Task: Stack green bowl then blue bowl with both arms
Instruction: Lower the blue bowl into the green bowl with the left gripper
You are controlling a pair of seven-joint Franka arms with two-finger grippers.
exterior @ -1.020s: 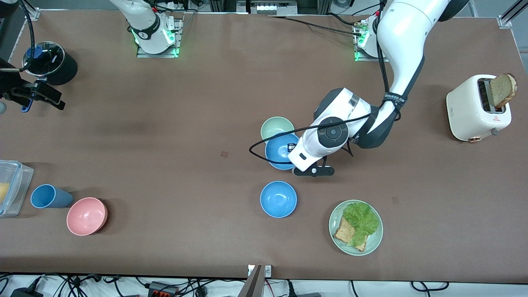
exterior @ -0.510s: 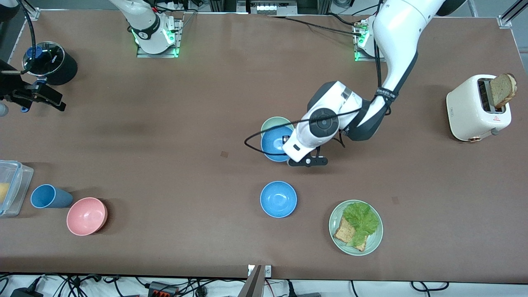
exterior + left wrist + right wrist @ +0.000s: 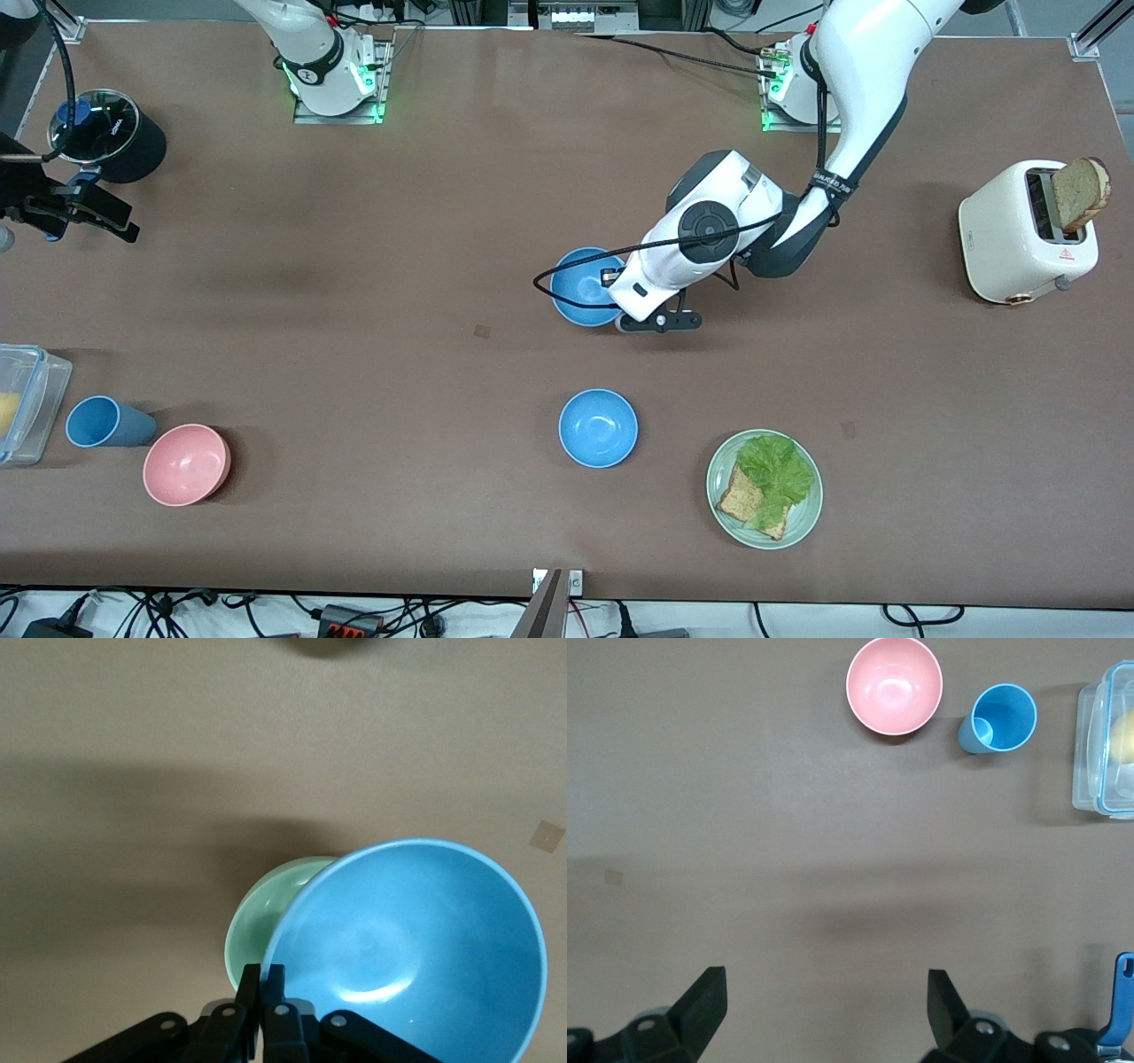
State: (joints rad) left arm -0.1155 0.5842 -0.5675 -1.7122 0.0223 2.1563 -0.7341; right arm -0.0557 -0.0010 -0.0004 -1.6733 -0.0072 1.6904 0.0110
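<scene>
My left gripper [image 3: 611, 282] is shut on the rim of a sky-blue bowl [image 3: 583, 288] and holds it right over the green bowl, which the blue bowl hides in the front view. In the left wrist view the fingers [image 3: 252, 985] pinch the blue bowl's [image 3: 416, 948] rim, and the mint-green bowl [image 3: 261, 917] shows partly beneath it on the table. A second blue bowl [image 3: 598, 428] sits on the table nearer the front camera. My right gripper [image 3: 71, 208] is open and empty [image 3: 824, 979], waiting over the right arm's end of the table.
A pale-green plate [image 3: 802, 523] with lettuce and bread lies near the front edge. A white toaster [image 3: 1019, 235] with toast stands at the left arm's end. A pink bowl [image 3: 187, 463], blue cup [image 3: 106, 422], clear container [image 3: 22, 403] and black round object [image 3: 111, 133] are at the right arm's end.
My left gripper has carried the blue bowl away from the front camera until it covers the green bowl in the front view. The right arm has barely moved.
</scene>
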